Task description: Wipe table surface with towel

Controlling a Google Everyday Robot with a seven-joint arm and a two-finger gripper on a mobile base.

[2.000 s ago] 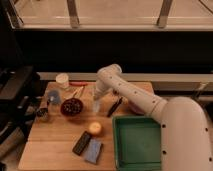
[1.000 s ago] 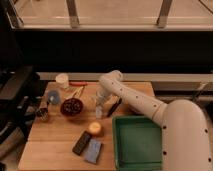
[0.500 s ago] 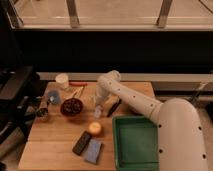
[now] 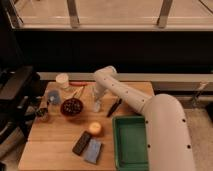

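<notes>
Lately, in the camera view, the arm is seen lowered slightly, then shifted left. The tool (image 4: pixel 96 105) is held low over the table (image 4: pixel 50 145), just beside the dark bowl (image 4: pixel 72 107); open or closed cannot be told. The towel (image 4: pixel 92 150), taken to be the grey-blue fold near the front edge, is left untouched in front of the orange (image 4: pixel 95 128). Wiping is judged not begun.

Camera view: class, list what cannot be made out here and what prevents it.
All in the camera view:
- What the gripper, pointing down at the table right of the dark bowl, touches: too small to tell.
- Right rim of the green tray: hidden by the robot's arm.
- Contents of the dark bowl: too dark to identify.
</notes>
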